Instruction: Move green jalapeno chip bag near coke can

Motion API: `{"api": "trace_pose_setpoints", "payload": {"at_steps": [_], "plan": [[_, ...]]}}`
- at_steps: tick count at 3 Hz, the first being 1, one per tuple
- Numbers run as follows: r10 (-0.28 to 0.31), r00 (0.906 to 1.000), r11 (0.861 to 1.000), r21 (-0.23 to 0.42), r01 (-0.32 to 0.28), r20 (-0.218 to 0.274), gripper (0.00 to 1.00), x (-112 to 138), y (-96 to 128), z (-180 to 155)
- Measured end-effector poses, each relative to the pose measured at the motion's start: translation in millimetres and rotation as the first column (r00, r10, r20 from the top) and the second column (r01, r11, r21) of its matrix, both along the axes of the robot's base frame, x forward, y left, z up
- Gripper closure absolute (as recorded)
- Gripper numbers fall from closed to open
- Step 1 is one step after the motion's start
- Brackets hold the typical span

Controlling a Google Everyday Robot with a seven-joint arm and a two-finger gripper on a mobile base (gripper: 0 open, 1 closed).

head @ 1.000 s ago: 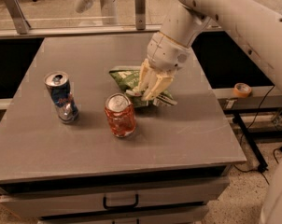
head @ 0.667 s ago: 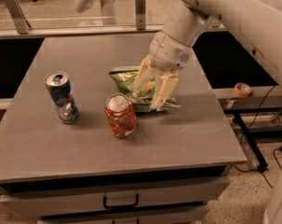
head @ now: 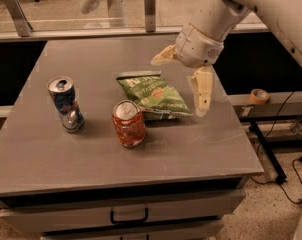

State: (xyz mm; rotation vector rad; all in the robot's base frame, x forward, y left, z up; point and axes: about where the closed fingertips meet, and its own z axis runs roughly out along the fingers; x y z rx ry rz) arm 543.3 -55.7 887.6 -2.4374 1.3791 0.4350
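Note:
The green jalapeno chip bag (head: 154,96) lies flat on the grey table (head: 116,159), just behind and to the right of the coke can (head: 128,123), which stands upright; their edges look to touch or nearly touch. My gripper (head: 183,84) is open and empty, raised above the bag's right end. One finger (head: 202,90) hangs down at the bag's right edge, the other (head: 163,55) points left behind the bag.
A blue-and-silver can (head: 65,104) stands upright at the left of the table. A drawer handle (head: 128,216) shows below the front edge. A roll of tape (head: 259,96) sits on a ledge to the right. A glass rail runs behind the table.
My gripper was partly open over the chip bag; it has opened wider and lifted up and to the right. The bag now lies flat next to the coke can.

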Motion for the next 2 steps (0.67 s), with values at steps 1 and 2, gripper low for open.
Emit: {"api": "trace_pose_setpoints", "payload": {"at_steps": [1,2], "plan": [[-0.168,0.9734,0.982,-0.054,0.178,0.156,0.00,8.3,-50.9,29.9],[-0.344,0.8618,0.920,-0.049,0.389,0.373,0.00,28.9,-83.2,70.2]]}}
